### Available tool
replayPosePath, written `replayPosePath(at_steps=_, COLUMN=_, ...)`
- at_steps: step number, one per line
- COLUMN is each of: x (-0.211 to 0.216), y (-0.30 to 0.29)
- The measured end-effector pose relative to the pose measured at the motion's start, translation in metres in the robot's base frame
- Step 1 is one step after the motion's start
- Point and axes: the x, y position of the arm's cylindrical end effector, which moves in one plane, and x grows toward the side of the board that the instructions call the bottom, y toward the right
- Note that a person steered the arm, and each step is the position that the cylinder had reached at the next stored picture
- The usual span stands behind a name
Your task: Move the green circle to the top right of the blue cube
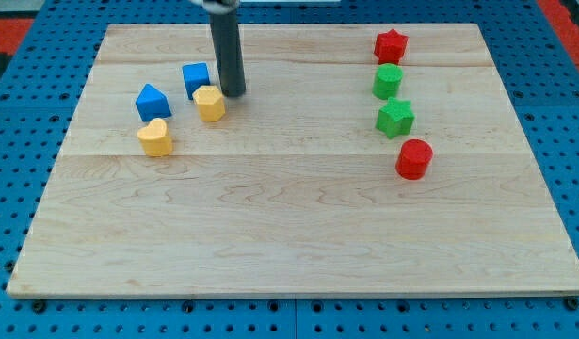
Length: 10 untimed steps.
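Observation:
The green circle (387, 81) sits at the view's right, just below a red star (391, 45). The blue cube (196, 79) sits at the view's upper left. My tip (233, 93) rests on the board just right of the blue cube and right above-right of a yellow block (210, 104), far to the left of the green circle.
A blue pentagon-like block (152, 102) and a yellow heart (155, 137) lie left of and below the cube. A green star (395, 118) and a red cylinder (413, 158) lie below the green circle. The wooden board (289, 235) sits on a blue perforated table.

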Motion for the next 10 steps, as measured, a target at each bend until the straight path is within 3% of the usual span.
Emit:
replayPosePath(at_steps=1, x=-0.001, y=0.020)
replayPosePath(at_steps=4, x=-0.025, y=0.227)
replayPosePath(at_steps=6, x=-0.105, y=0.129)
replayPosePath(at_steps=7, x=-0.101, y=0.169)
replayPosePath(at_steps=8, x=-0.138, y=0.164)
replayPosePath(at_steps=10, x=-0.146, y=0.038)
